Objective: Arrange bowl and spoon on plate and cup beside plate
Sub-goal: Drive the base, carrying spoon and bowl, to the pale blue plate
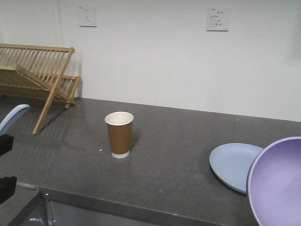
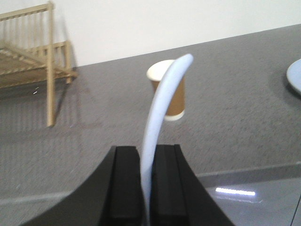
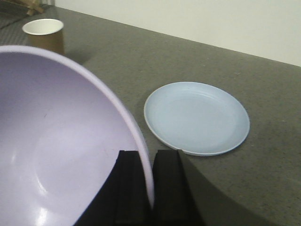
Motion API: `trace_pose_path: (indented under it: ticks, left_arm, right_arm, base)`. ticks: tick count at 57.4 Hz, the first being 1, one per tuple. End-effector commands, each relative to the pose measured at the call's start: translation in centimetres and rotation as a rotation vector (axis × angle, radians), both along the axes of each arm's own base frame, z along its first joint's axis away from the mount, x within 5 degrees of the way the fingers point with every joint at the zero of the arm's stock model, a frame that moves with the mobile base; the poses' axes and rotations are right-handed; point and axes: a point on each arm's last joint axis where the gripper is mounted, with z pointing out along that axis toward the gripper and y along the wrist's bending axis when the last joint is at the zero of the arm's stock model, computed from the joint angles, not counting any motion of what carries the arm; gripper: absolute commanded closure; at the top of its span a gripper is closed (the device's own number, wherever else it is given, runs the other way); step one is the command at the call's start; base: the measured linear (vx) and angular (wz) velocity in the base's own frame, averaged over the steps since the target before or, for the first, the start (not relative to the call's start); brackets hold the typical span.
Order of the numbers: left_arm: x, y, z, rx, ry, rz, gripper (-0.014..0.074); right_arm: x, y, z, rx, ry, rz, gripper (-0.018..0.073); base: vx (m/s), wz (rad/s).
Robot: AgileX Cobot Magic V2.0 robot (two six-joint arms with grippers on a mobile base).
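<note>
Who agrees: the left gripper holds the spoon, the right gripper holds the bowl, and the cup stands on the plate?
The cup stands on the counter, apart from the plate, as the front-facing view shows. The left gripper does hold the spoon, the right gripper the bowl.

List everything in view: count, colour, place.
cup: one, brown with a white rim, upright on the counter, centre-left.
plate: one, light blue, flat on the counter at the right, nothing on it.
bowl: one, lavender, tilted, held off the counter beside the plate.
spoon: one, pale blue, held up at the far left.
drying rack: one, light wood, back left, against the wall.
wall sockets: two, white, high on the wall.
counter: one, dark speckled grey, under the cup, plate and rack.
left gripper: one, black, shut on the spoon.
right gripper: one, black, shut on the bowl's rim.
</note>
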Motion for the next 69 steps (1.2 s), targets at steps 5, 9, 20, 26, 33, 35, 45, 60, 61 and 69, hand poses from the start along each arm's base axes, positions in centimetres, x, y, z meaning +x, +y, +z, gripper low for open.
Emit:
trace_pose_path:
  ticks: [5, 9, 20, 26, 33, 35, 45, 60, 61, 69]
  left_arm:
    - [-0.22, 0.03, 1.44, -0.019, -0.077, -0.029, 0.0596]
    - [-0.22, 0.02, 1.44, -0.019, -0.078, -0.030, 0.0596]
    - [-0.22, 0.02, 1.44, -0.019, -0.078, -0.030, 0.0596]
    - [-0.22, 0.02, 1.44, -0.019, -0.078, -0.030, 0.0596]
    - [-0.22, 0.02, 1.44, -0.019, -0.078, -0.030, 0.0596]
    - [-0.22, 0.02, 1.44, -0.019, -0.078, -0.030, 0.0596]
    - [-0.22, 0.02, 1.44, -0.019, -0.078, -0.030, 0.0596]
    - [-0.22, 0.02, 1.44, -0.019, -0.078, -0.030, 0.0596]
    - [-0.22, 0.02, 1.44, -0.019, -0.078, -0.030, 0.0596]
    - [-0.22, 0.02, 1.44, -0.019, -0.078, -0.030, 0.0596]
  right_arm:
    - [0.02, -0.09, 1.69, 0.008, -0.118, -0.016, 0.0571]
    - [0.02, -0.09, 1.69, 0.008, -0.118, -0.016, 0.0571]
    - [0.02, -0.09, 1.69, 0.008, -0.117, -0.016, 0.0571]
    - [0.02, -0.09, 1.69, 0.007, -0.118, -0.015, 0.0571]
    - [0.02, -0.09, 1.69, 0.007, -0.118, -0.015, 0.0571]
    - [0.02, -0.09, 1.69, 0.007, -0.118, -0.015, 0.0571]
    - [0.02, -0.09, 1.69, 0.007, -0.118, -0.015, 0.0571]
    - [0.02, -0.09, 1.69, 0.007, -0.118, -0.015, 0.0571]
    - [0.02, -0.09, 1.69, 0.007, -0.118, -0.015, 0.0571]
    - [0.02, -0.09, 1.69, 0.007, -0.118, -0.015, 0.0571]
  base:
    - [0.21, -0.45]
    - [0.18, -0.46]
    - [0.16, -0.43]
    - [0.14, -0.34]
    - [0.14, -0.26]
    - [0.14, -0.20]
    - [0.13, -0.13]
    - [0.13, 0.02]
    - [0.13, 0.04]
    - [0.13, 0.02]
